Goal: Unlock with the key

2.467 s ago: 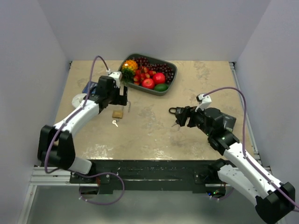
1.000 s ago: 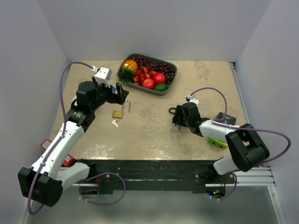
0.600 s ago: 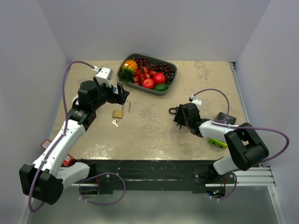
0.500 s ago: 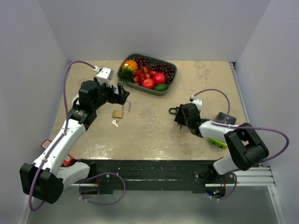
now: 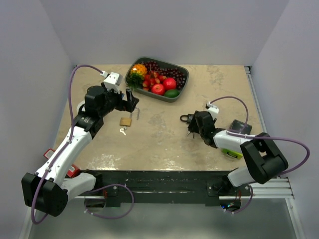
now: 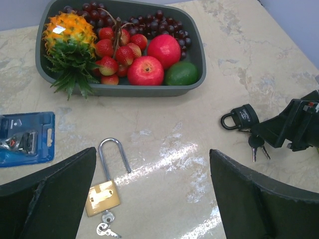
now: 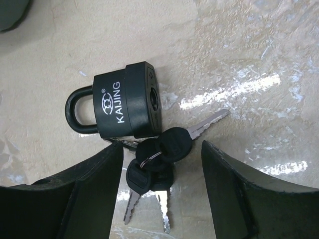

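A brass padlock [image 6: 102, 197] lies on the table with its long shackle swung open and a small silver key [image 6: 105, 229] at its base. My left gripper [image 6: 152, 154] hovers above it, open and empty; the overhead view has this gripper [image 5: 131, 102] just behind the brass padlock [image 5: 125, 121]. A black padlock [image 7: 127, 106] with its shackle closed lies on its side, and a ring of black-headed keys [image 7: 158, 160] rests against it. My right gripper [image 7: 162, 148] is low over those keys, its jaws open on either side of them and gripping nothing. Seen from above, the right gripper [image 5: 193, 127] sits beside the black padlock [image 5: 185, 118].
A grey tray [image 5: 181, 91] of fruit stands at the back centre. A blue blister pack [image 6: 26, 137] lies left of the brass padlock. A green object [image 5: 232, 152] sits under the right arm's forearm. Walls close in the table's left, back and right.
My left gripper has risen higher above the brass padlock. My right gripper has come down beside the black padlock. Neither lock nor keys moved.
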{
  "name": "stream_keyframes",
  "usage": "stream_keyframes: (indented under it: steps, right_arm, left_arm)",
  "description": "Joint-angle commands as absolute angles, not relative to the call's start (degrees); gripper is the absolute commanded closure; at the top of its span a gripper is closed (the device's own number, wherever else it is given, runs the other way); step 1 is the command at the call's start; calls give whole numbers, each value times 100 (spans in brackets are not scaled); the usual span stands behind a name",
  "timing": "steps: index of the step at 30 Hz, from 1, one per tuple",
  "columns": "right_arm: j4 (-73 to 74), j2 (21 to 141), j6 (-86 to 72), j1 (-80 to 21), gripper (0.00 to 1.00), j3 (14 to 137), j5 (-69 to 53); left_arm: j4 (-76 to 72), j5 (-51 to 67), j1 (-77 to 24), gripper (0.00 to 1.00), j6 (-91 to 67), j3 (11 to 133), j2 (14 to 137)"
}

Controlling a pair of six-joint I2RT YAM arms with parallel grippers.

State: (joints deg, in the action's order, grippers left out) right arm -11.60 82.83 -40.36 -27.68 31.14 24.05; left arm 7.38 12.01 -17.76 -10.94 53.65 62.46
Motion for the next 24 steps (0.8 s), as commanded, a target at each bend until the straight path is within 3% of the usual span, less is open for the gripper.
stream_keyframes:
  steps: [1,24]
  right_arm:
    - [-1415,8394,-4245,-2742,34,3182,2470]
    - [-1916,8798,-4474,-2725,40,3094,2733]
  left_arm:
    - [615,1169,-1784,1,-1081,5388,6205]
    - [642,1064,-1784,1,-1046,5388,6310]
